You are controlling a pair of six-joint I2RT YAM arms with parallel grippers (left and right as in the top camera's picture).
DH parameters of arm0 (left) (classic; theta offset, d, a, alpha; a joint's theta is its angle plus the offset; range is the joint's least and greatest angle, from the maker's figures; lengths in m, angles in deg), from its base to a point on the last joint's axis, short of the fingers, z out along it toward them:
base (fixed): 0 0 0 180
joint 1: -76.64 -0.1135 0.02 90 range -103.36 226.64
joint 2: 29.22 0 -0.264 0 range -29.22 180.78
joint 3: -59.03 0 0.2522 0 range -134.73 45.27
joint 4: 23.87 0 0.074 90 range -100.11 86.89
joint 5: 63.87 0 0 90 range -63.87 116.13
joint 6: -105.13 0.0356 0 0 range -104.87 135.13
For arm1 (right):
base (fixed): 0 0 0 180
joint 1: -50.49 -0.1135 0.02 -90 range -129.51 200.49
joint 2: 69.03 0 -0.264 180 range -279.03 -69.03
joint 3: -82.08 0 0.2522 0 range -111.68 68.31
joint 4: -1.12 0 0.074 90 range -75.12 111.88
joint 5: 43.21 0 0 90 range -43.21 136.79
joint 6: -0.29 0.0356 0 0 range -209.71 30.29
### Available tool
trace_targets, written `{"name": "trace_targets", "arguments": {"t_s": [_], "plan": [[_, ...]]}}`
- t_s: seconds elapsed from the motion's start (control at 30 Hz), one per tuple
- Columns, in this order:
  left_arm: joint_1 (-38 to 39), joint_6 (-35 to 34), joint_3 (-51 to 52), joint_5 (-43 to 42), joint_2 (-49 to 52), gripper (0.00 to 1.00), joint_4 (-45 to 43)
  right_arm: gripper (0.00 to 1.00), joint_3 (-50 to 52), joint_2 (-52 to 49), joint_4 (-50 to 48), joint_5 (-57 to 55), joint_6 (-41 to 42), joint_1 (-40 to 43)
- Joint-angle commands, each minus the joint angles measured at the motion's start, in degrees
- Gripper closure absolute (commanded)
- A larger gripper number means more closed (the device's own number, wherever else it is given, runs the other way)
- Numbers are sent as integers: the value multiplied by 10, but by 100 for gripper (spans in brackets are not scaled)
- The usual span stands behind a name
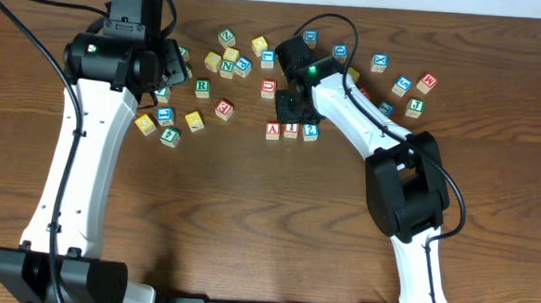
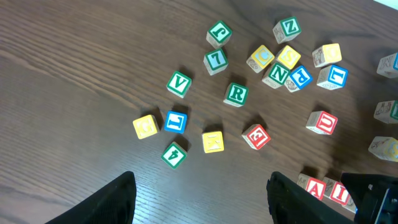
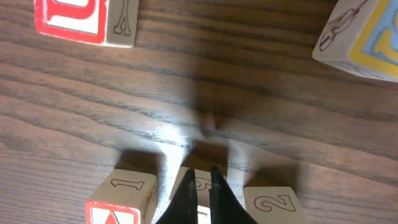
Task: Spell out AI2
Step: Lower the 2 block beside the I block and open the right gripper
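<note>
Three wooden cubes stand in a row on the table: the red "A" cube (image 1: 273,129), the red "I" cube (image 1: 291,128) and the blue "2" cube (image 1: 310,131). My right gripper (image 1: 290,106) hangs just behind the middle cube. In the right wrist view its fingers (image 3: 203,172) are nearly together and empty, in front of the middle cube (image 3: 202,185), with the "A" cube (image 3: 121,199) to the left and the "2" cube (image 3: 273,205) to the right. My left gripper (image 2: 202,190) is open and empty high above the table. It sees the "A" cube (image 2: 315,186) and the "I" cube (image 2: 339,191) at lower right.
Several loose letter cubes lie scattered behind the row, among them a red "U" cube (image 3: 81,18), a yellow-edged cube (image 3: 367,37), a green "R" cube (image 2: 236,93) and a green "4" cube (image 2: 174,154). More cubes (image 1: 402,85) lie at the right.
</note>
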Motion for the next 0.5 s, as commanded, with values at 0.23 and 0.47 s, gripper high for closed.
{"name": "trace_targets", "arguments": {"t_s": [0.23,0.47], "plan": [[-2,3,7,1,7,33,1,98,3,3,11,2,7,-10],[-2,3,7,1,7,33,1,98,3,3,5,4,4,-10]]}}
